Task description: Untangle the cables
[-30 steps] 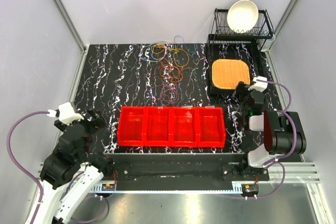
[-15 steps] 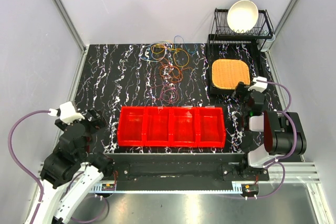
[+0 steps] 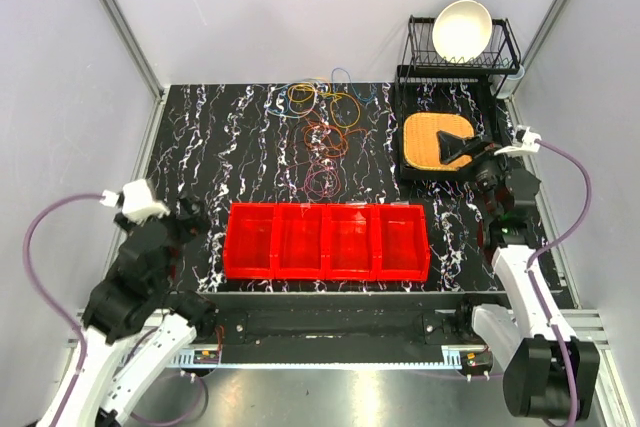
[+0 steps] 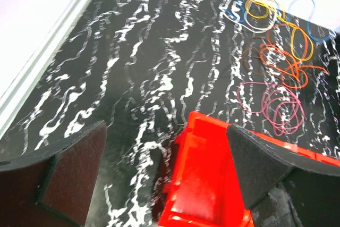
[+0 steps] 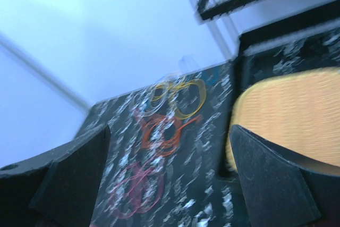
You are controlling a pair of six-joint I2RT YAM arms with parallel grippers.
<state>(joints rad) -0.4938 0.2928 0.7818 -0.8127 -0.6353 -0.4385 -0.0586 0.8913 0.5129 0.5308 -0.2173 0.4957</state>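
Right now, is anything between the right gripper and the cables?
Nothing tall. The right gripper hangs over the orange mat; only the mat's low black rim and table separate it from the cables.

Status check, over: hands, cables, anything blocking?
Left hand open, empty, beside red bins. Right hand open, empty, over orange mat. Cables tangled at far side, ungripped. Those red bins lie between arm bases and cables.
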